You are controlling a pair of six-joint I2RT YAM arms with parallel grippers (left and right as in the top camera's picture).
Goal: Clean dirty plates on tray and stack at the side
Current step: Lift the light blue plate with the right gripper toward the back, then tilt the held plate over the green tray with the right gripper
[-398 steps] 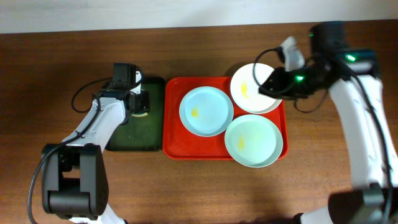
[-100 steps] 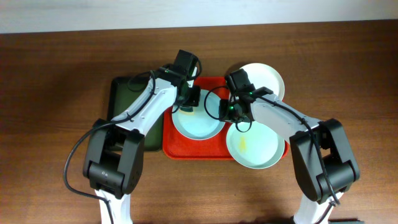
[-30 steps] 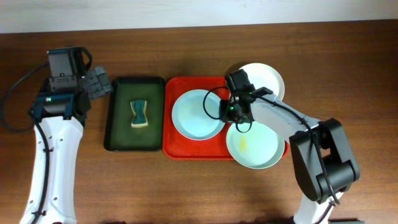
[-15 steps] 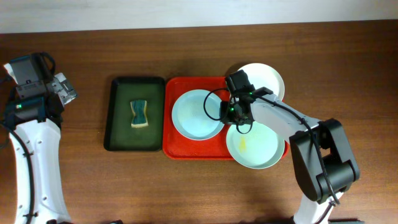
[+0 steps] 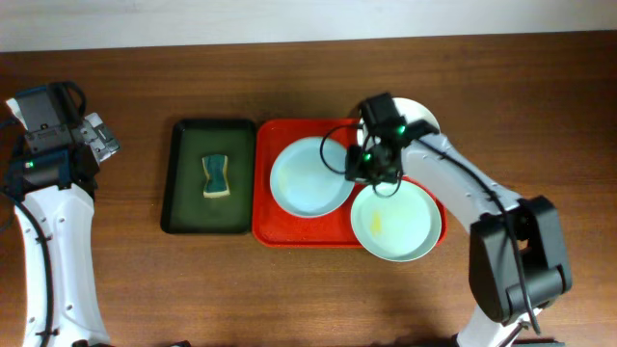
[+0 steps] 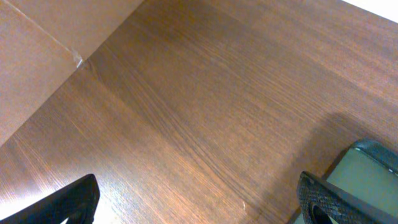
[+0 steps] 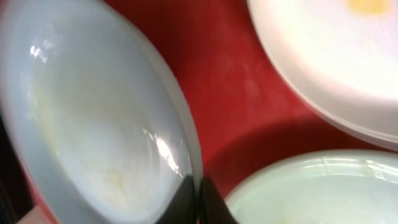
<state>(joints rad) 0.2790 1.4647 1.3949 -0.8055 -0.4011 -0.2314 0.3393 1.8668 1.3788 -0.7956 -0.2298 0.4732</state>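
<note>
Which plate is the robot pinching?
The pale blue plate, leftmost on the red tray: the right gripper is shut on its rim. The pale green plate and white plate aren't gripped.

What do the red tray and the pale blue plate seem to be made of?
The red tray: probably plastic, smooth, slightly glossy; uniform bright colour, rounded moulded rim. The pale blue plate: glossy, sharp highlights in the right wrist view; plastic or glazed ceramic, cannot tell.

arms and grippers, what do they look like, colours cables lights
The left arm and right arm have white shells with black joints and wrist housings. Thin black cables loop along both. Small green lights glow near each wrist. The left gripper and right gripper are black; the left fingers look finely textured.
</note>
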